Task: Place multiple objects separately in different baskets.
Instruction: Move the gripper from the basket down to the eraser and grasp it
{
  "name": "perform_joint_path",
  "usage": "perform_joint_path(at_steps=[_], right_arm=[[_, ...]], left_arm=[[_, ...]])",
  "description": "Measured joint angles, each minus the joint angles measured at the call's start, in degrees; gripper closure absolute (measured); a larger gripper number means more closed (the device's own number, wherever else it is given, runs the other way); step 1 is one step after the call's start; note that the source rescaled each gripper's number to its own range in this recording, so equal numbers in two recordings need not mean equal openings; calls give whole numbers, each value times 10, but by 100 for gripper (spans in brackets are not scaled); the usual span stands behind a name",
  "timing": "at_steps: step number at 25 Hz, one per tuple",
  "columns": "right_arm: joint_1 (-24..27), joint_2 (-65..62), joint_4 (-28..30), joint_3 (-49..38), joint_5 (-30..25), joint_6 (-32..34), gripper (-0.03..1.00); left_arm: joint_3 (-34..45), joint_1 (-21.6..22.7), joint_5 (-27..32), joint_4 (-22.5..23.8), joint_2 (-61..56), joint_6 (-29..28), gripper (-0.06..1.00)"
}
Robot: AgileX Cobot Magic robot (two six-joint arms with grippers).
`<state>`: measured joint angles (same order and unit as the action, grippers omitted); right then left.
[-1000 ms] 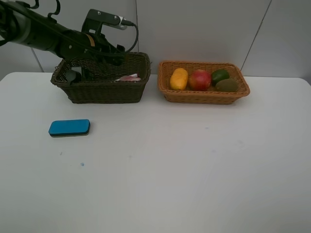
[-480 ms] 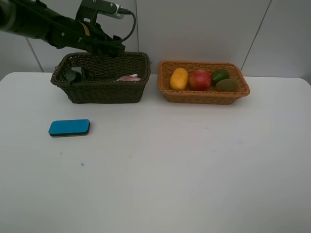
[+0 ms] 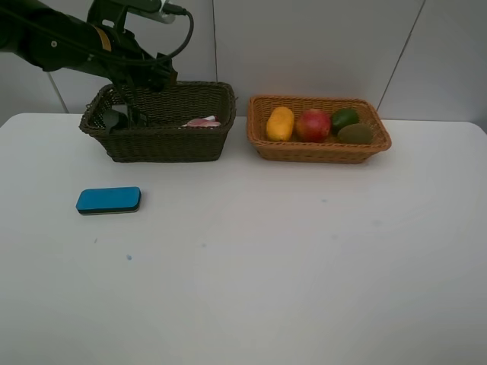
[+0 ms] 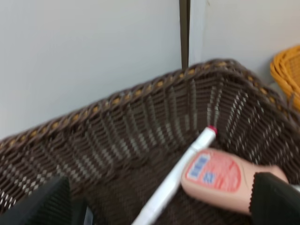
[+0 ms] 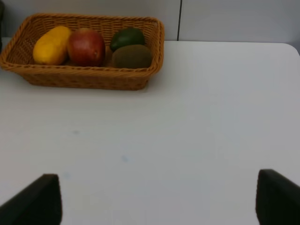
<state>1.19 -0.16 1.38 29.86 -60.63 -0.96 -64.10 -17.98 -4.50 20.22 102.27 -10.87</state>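
Observation:
The dark olive-brown basket (image 3: pixel 163 143) (image 4: pixel 140 117) holds the white pink-tipped marker (image 4: pixel 178 178), the pink small bottle (image 3: pixel 202 122) (image 4: pixel 220 178) and the dark green pump bottle (image 3: pixel 114 118). My left gripper (image 3: pixel 148 76) (image 4: pixel 159 206) hovers open above it, holding nothing. A blue eraser (image 3: pixel 108 200) lies on the table in front of that basket. In the light orange basket (image 3: pixel 319 150) (image 5: pixel 84 77) sit the mango (image 3: pixel 280 123) (image 5: pixel 51 45), red fruit (image 3: pixel 313 125) (image 5: pixel 86 47), lime (image 3: pixel 345 119) (image 5: pixel 127 37) and kiwi (image 3: pixel 355 134) (image 5: pixel 131 56). My right gripper (image 5: pixel 154 201) is open over bare table, outside the high view.
The white table (image 3: pixel 266 251) ends at a grey wall (image 3: pixel 319 46) just behind both baskets. A narrow gap separates the two baskets.
My left arm has lifted out of the dark basket and drawn back to the left, jaws still open. Nothing else moved.

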Motion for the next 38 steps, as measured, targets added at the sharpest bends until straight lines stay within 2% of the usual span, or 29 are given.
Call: perform_joint_path(at_steps=[5, 10, 14, 20, 23, 31, 38], right_arm=[[0, 0, 0, 0, 0, 0, -3], [0, 0, 0, 0, 0, 0, -3], [0, 0, 0, 0, 0, 0, -3], [0, 0, 0, 0, 0, 0, -3], [0, 0, 0, 0, 0, 0, -3], [0, 0, 0, 0, 0, 0, -3], [0, 0, 0, 0, 0, 0, -3]], left_arm=[[66, 0, 5, 9, -55, 0, -6], [124, 0, 23, 41, -112, 0, -6], [158, -5, 92, 65, -160, 6, -6], [166, -23, 239, 68, -191, 87, -6], [166, -26, 296, 50, -192, 138, -6], [160, -26, 367, -52, -182, 346, -6], [83, -25, 444, -74, -93, 419, -6]])
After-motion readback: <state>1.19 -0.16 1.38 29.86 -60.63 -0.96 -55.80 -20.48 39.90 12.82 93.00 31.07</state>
